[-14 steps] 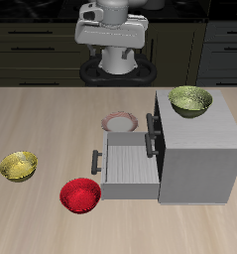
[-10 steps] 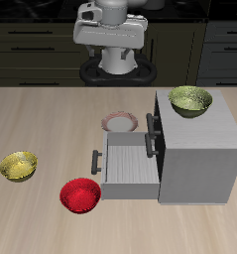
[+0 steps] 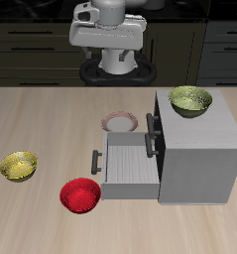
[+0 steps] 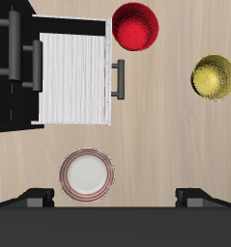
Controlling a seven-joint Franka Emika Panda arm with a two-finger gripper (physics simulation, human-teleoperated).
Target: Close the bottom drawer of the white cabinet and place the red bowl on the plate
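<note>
The white cabinet (image 3: 201, 149) stands on the table with its bottom drawer (image 3: 128, 165) pulled out, dark bar handle (image 3: 96, 161) facing away from the cabinet. From the wrist, the open drawer (image 4: 73, 80) shows an empty inside. The red bowl (image 3: 79, 194) sits on the table near the drawer's handle end, toward the front edge; it also appears as the red bowl (image 4: 135, 25). The plate (image 3: 119, 123) lies behind the drawer, empty, and the plate (image 4: 86, 175) is closest to my gripper (image 4: 117, 198). My gripper hangs high above the table's back part, open, holding nothing.
A yellow-green bowl (image 3: 19, 166) rests on the table away from the cabinet, also seen as the yellow-green bowl (image 4: 214, 76). An olive-green bowl (image 3: 190, 101) sits on the cabinet's top. The upper drawer, with its handle (image 3: 150, 135), is shut.
The arm has shifted very slightly at the table's back. The bowls, plate and drawer have not moved.
</note>
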